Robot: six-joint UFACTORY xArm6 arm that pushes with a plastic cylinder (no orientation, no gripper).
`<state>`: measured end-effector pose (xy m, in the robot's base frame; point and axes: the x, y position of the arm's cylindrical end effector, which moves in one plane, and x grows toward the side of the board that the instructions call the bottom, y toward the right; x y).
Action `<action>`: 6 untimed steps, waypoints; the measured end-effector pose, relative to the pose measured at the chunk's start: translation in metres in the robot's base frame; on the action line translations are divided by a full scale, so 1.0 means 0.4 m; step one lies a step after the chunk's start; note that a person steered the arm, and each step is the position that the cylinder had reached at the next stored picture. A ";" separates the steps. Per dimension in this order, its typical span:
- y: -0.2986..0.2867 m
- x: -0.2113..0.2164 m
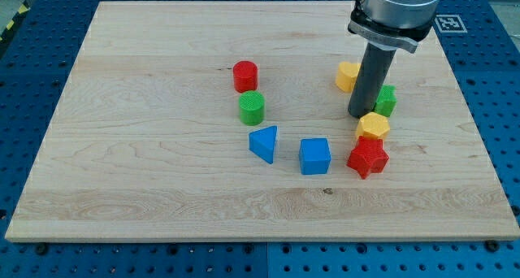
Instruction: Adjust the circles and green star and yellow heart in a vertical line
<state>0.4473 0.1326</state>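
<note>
My tip stands between yellow heart and green star, possibly touching the star (contact unclear). Blocks look light, rigid, slippery; push flat sides, low and centred.

The board is pale, light-brown wood with fine grain lines running across it, and one small dark knot shows near the blue cube. It lies on a deep blue table patterned with a regular grid of small dark holes. The red circle and the red star share the same bright red. The green circle and the green star are both leaf green. The yellow heart and the yellow hexagon are warm yellow. The blue triangle and the blue cube are mid blue. The rod is dark grey, nearly black, under a silver-grey collar. A black-and-white square marker sits at the view's top right, and a yellow-and-black striped strip at the top left.
</note>
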 end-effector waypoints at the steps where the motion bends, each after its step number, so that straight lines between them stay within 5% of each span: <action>1: -0.119 -0.033; 4: -0.208 -0.310; 6: 0.136 -0.240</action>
<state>0.3513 0.1872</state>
